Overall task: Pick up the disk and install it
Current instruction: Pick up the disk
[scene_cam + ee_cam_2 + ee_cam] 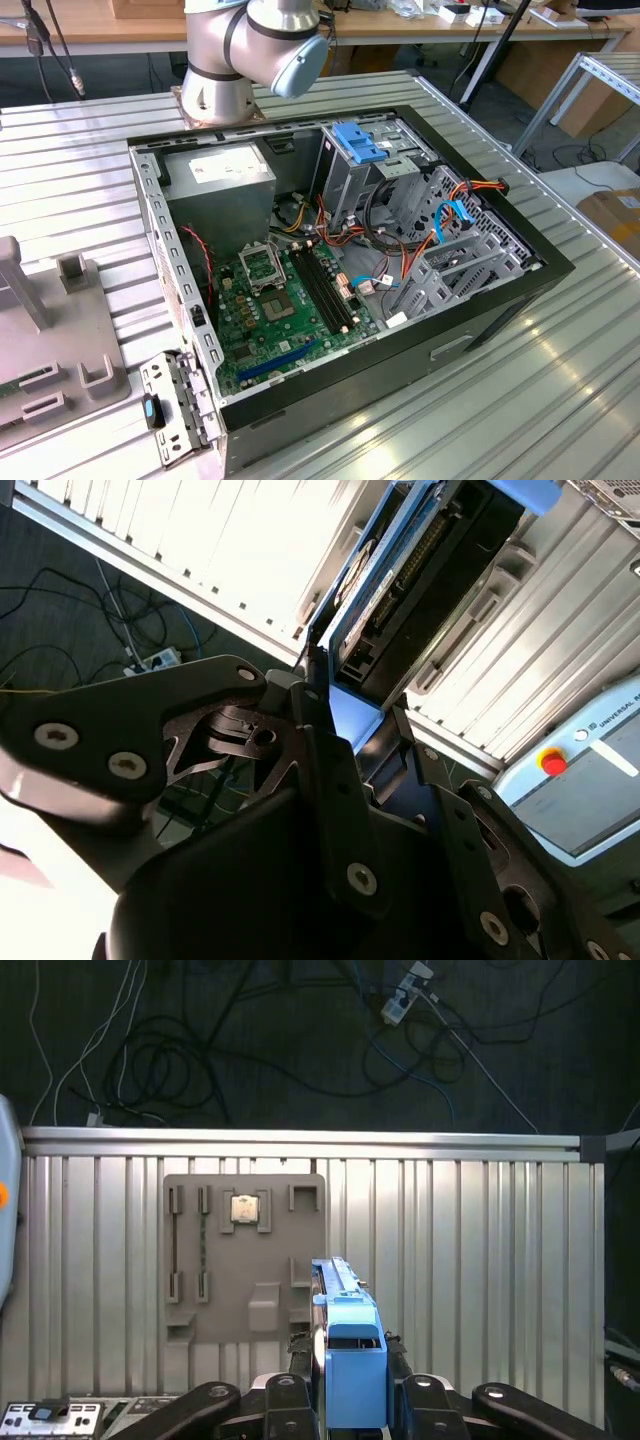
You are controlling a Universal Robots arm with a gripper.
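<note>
Your gripper (pixel 350 1360) has the disk (pixel 338 1282) clamped on edge. In the first wrist view the black fingers (pixel 300 1352) press in on either side of its blue rail, closed down to the disk's thickness and with nothing else between them. In the second wrist view you see the same grip from close in. There the gripper (pixel 362 725) pinches the blue end, and the disk (pixel 420 570) stretches away from the fingers (pixel 325 750), its dark connector edge turned to the camera.

Take the grey fixture plate (pixel 245 1260) as your landmark. The disk hangs over one corner of the plate, clear of the small square processor chip (pixel 246 1209) seated in the plate's far half. It looks lifted off the plate rather than resting on it, though from straight overhead you cannot be sure how high. The plate lies flat on the ribbed metal table (pixel 480 1260), and beyond the table edge past the plate a tangle of cables (pixel 180 1070) lies on the dark floor.

In the exterior view the plate (pixel 50 370) sits at the table's edge and the open computer case (pixel 350 280) stands beside it, on the exterior view's right. Inside the case you see the green motherboard (pixel 290 300), the grey power supply (pixel 225 175) and, further from the plate, the drive cage with a blue bracket (pixel 358 143) on top. The arm (pixel 250 45) rises behind the case, on the far side from you.
</note>
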